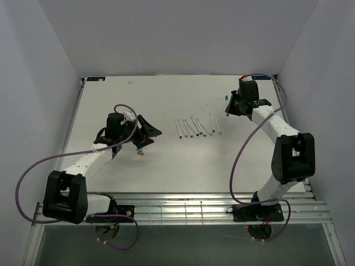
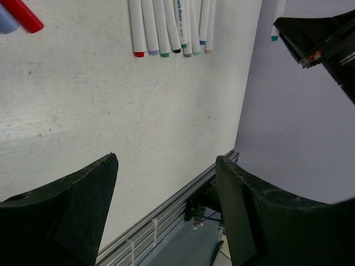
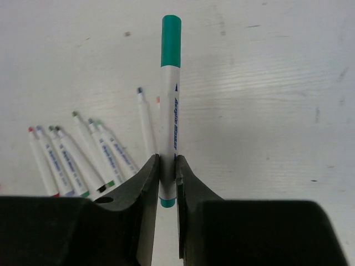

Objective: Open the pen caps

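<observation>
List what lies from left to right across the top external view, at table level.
From the left: left gripper, open → row of white pens → right gripper, shut on a teal-capped pen.

Teal cap [image 3: 171,41] on a white pen [image 3: 168,122], blue lettering down the barrel. Row of white pens [image 2: 166,27], ends in red, lilac, green, black, grey, blue. Glossy red cap [image 2: 25,15], plus a pale blue cap [image 2: 5,23]. Plain off-white table [image 1: 111,111], kinda scuffed. Matte black left gripper [image 2: 166,210] and right gripper [image 3: 168,166], purple cables [image 1: 33,172], pale lavender walls [image 1: 166,33].
</observation>
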Available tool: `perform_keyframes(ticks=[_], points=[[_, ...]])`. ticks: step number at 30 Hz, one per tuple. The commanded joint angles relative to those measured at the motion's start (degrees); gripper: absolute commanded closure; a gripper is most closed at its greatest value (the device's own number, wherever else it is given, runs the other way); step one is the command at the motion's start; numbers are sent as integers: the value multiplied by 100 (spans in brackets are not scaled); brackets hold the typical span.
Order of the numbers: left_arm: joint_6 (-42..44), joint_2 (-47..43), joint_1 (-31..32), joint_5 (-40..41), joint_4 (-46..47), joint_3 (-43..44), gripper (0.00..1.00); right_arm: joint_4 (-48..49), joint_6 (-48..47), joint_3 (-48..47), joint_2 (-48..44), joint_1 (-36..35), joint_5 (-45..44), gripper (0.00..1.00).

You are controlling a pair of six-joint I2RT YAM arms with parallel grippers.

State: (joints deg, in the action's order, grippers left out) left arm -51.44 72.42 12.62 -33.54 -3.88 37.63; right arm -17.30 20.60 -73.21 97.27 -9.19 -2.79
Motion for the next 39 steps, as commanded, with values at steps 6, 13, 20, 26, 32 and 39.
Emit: perform_keyframes(ticks=[6,13,20,26,32,39], points=[[-639,606,152,-381,730,772,19,788,-398,939,-885,-951,2114,92],[-1034,1405,530,-364,1020,1194,18,1221,-346,1213,-956,-1559,3091,92],[-1096,1880,610,-206,1135,1458,19,1361,-188,1187,-965,-2016,3407,92],[-1149,1995,619,-144,1170,1555,19,1317,-162,1063,-772,-2245,3443,92],[-1175,2048,610,-127,1179,1590,20,1440,-65,1063,-684,-2447,3416,92],[-1298,2013,610,-153,1258,1537,27,1519,-47,966,-517,-2614,3328,92]])
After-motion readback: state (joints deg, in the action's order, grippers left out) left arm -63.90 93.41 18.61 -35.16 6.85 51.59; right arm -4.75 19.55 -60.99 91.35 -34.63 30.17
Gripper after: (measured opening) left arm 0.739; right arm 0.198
